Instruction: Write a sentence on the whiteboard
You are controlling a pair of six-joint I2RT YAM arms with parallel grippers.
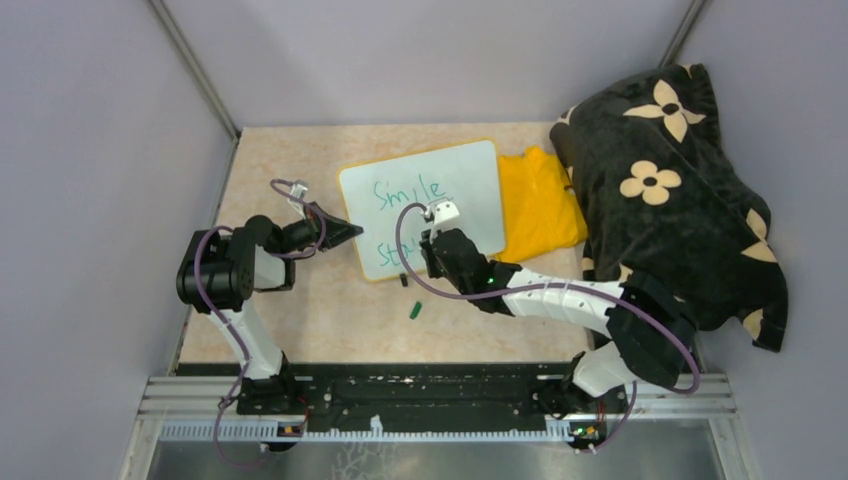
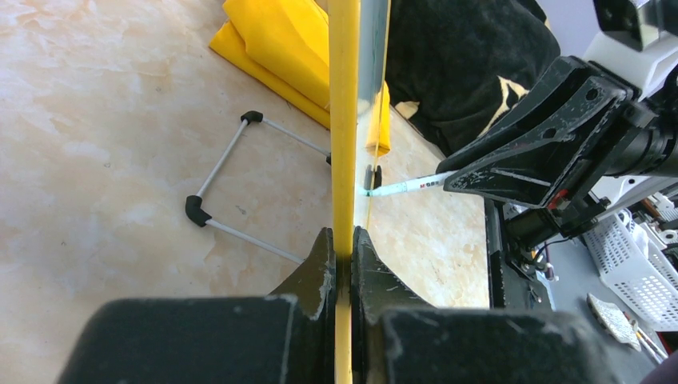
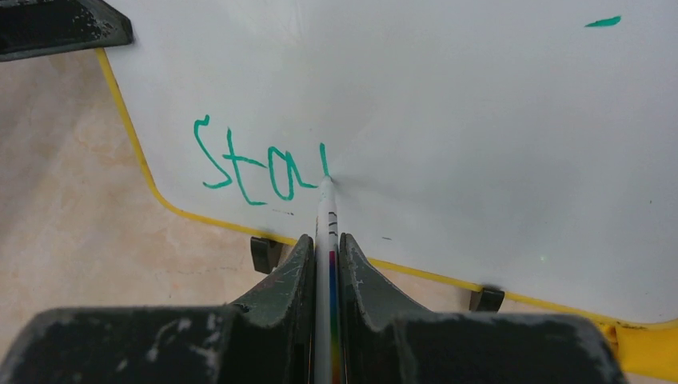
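Note:
The whiteboard [image 1: 455, 175], white with a yellow frame, stands tilted on the tan table. My left gripper [image 1: 350, 232] is shut on its left edge; in the left wrist view the jaws [image 2: 344, 244] pinch the yellow frame [image 2: 344, 120]. My right gripper [image 3: 325, 244] is shut on a white marker [image 3: 325, 216], whose tip touches the board. The sentence [image 3: 256, 168] in green reads "Sta" plus a short upright stroke at the tip. "Smile" [image 1: 408, 190] is on the line above. The marker [image 2: 404, 186] and right gripper [image 2: 528, 152] also show from the left wrist.
A yellow cloth [image 1: 540, 200] lies right of the board, beside a black flowered blanket [image 1: 670, 180]. A green cap [image 1: 414, 311] lies on the table in front of the board. The board's wire stand [image 2: 232, 176] rests behind it. Grey walls enclose the table.

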